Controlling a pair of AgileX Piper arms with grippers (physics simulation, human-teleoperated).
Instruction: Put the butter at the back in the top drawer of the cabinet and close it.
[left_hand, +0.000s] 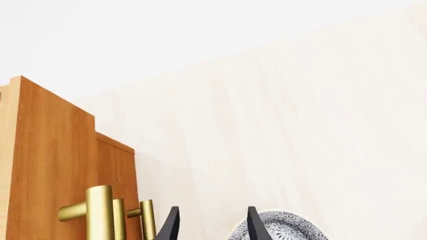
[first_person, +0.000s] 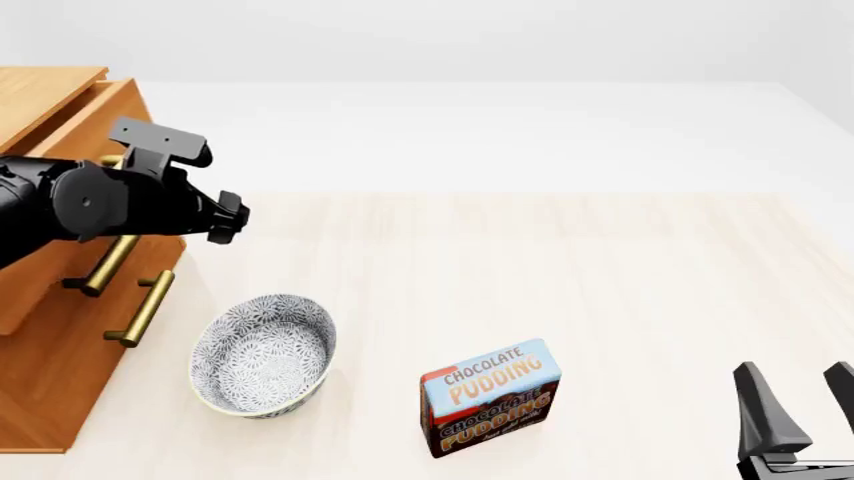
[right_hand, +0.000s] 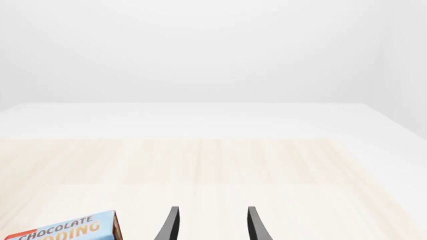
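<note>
Standing at the left edge of the front view, the cabinet (first_person: 54, 330) is a boxy chest of smooth orange-brown wood with a faint vertical grain, its drawer fronts each carrying a round brass bar handle on short posts. The top drawer (first_person: 80, 110) sits pulled a little forward of the fronts below it, its long axis running along the cabinet's face, and the pale edge of its light-wood side shows in the left wrist view. The left arm's matte black housing crosses in front of that drawer; the left gripper (left_hand: 210, 225) shows two thin, dark, tapering fingers (left_hand: 169, 226) spread apart with nothing between them, close beside the brass handles (left_hand: 100, 212). A round bowl (first_person: 263, 355) with a fine blue-and-white speckled pattern rests on the pale, lightly grained tabletop (first_person: 601, 280) just beside the cabinet's lower drawers. Near it to the right stands an upright rectangular chocolate pudding box (first_person: 490, 396), light blue above and dark brown below. The right gripper (first_person: 801, 400) hangs low at the tabletop's near right, its black fingers parted and empty. The butter is not visible in any view, so its place and heading cannot be told.
</note>
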